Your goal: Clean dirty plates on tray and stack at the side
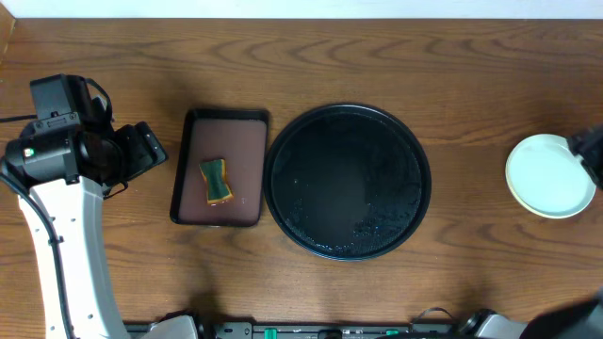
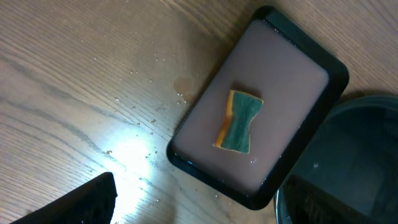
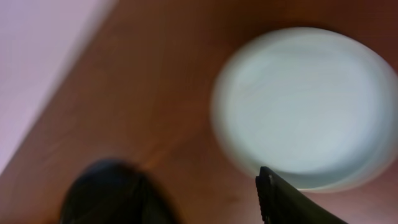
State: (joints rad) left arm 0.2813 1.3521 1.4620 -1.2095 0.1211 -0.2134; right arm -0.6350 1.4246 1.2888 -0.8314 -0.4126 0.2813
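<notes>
The round black tray (image 1: 283, 193) lies mid-table, wet and with no plate on it. A pale mint plate (image 1: 546, 179) rests on the wood at the far right; in the blurred right wrist view the plate (image 3: 305, 106) is just beyond my fingertips. Whether other plates lie under it I cannot tell. My right gripper (image 1: 589, 151) hovers at that plate's right edge; in its own view the right gripper (image 3: 193, 199) is open, with bare table between the fingers. At the left my left gripper (image 1: 143, 151) is open over bare wood, and the left gripper (image 2: 199, 208) holds nothing.
A dark-brown rectangular tray (image 1: 247, 151) sits just left of the black tray, with a green and yellow sponge (image 1: 217, 182) lying in it. Water droplets dot the wood (image 2: 134, 118) beside that tray.
</notes>
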